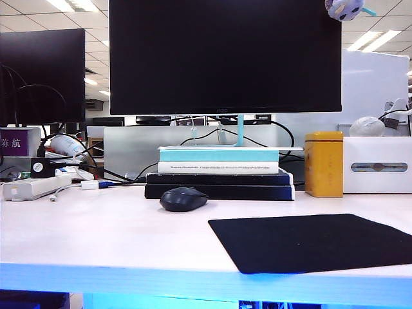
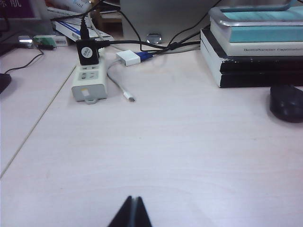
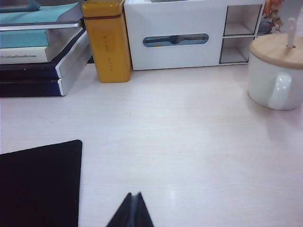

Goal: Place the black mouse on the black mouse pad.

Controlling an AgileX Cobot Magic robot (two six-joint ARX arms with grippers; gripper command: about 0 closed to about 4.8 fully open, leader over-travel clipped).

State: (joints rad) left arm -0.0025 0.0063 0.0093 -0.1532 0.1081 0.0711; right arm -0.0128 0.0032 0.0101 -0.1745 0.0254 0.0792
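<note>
The black mouse [image 1: 183, 199] rests on the pale desk just in front of the book stack; the left wrist view catches it at one edge [image 2: 287, 103]. The black mouse pad [image 1: 315, 241] lies flat on the desk toward the front right, apart from the mouse, and one corner of it shows in the right wrist view [image 3: 40, 184]. My left gripper [image 2: 133, 199] is shut with nothing in it, well short of the mouse. My right gripper [image 3: 134, 195] is shut and empty too, beside the pad's edge. Neither gripper shows in the exterior view.
A stack of books [image 1: 219, 177] carries the monitor [image 1: 225, 58]. A yellow tin [image 1: 324, 163] and a white box [image 1: 378, 165] stand at the back right, with a white lidded mug [image 3: 276, 71] beyond. A power strip [image 2: 88, 78] and cables [image 2: 142, 45] lie at the back left.
</note>
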